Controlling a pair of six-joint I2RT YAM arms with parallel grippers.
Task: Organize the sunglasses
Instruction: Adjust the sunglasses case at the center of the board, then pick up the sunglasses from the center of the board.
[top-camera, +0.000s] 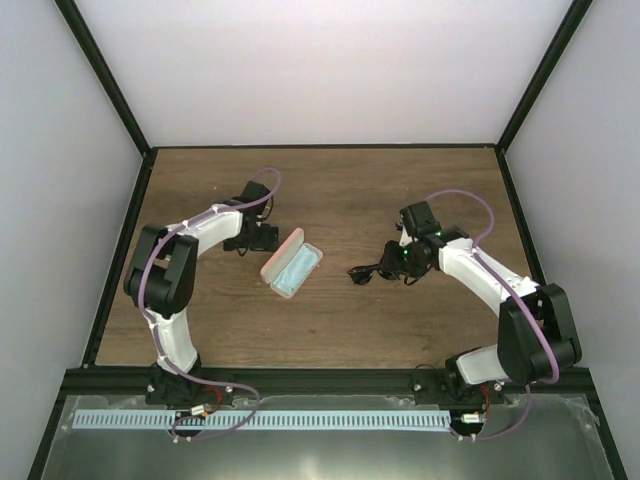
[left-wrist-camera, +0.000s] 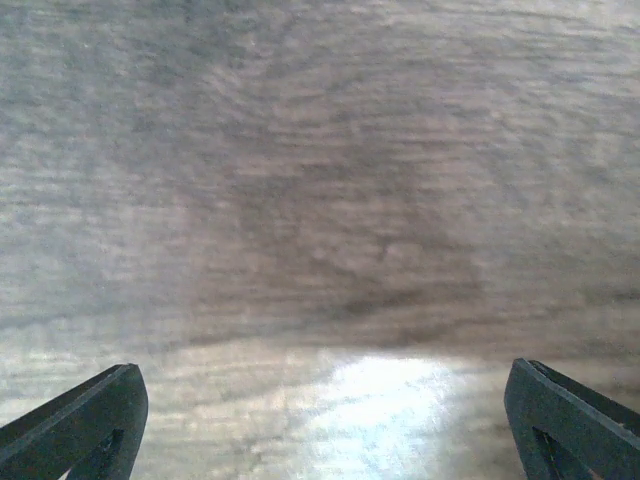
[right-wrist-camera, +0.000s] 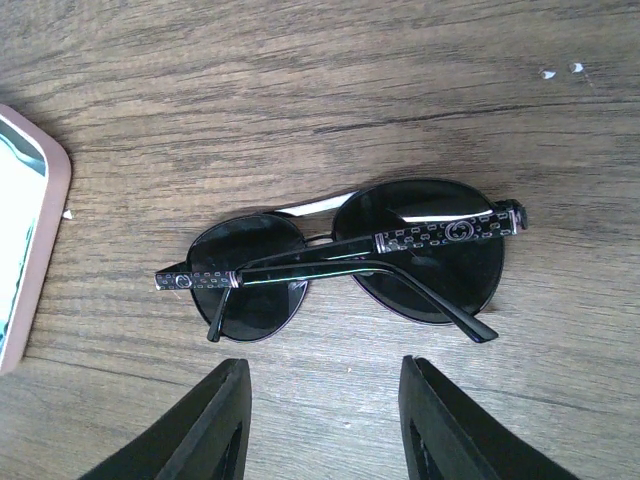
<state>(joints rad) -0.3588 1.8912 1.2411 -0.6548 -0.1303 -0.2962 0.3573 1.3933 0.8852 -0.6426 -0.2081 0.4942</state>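
From my end the sunglasses (right-wrist-camera: 350, 255) are lying folded on the tabletop (right-wrist-camera: 300, 80), a bit to the right of the open pink case (top-camera: 283, 248) with the blue cloth (top-camera: 293, 268) inside. My right tool (right-wrist-camera: 325, 375) sits just short of them, jaws partly apart, gripping nothing. My left tool (left-wrist-camera: 322, 390) is spread wide over the wood, just left of the case

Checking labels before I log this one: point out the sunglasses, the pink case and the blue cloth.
sunglasses (right-wrist-camera: 440, 280): right wrist view, right-hand dark lens.
pink case (top-camera: 278, 252): top view, upper-left rim.
blue cloth (top-camera: 293, 268): top view, its middle, inside the case.
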